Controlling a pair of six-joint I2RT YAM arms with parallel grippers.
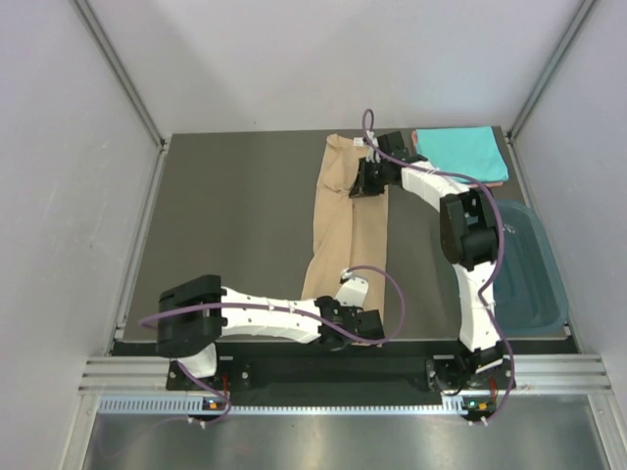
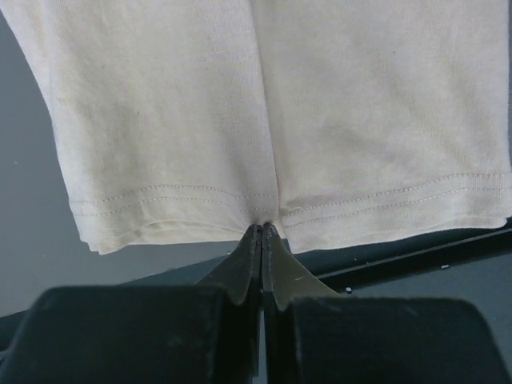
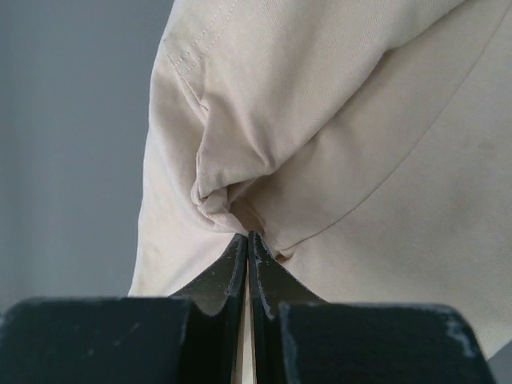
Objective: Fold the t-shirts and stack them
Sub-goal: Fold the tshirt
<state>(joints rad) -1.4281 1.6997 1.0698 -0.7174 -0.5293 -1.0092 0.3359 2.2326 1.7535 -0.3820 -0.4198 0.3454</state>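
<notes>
Clamping the left gripper (image 2: 262, 232) on the near hem of the tan t-shirt (image 1: 348, 225) and the right gripper (image 3: 246, 238) on its far end, with it lying lengthwise on the desk (image 1: 235, 225), likely for straightening the lengthwise fold.

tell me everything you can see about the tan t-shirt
The tan t-shirt is soft, plain beige cloth with a double-stitched hem. It is folded lengthwise into a long narrow strip laid along the dark table, running near to far. The left end effector is shut on its near hem; the right end effector is shut on a bunched fold at the far end.
</notes>
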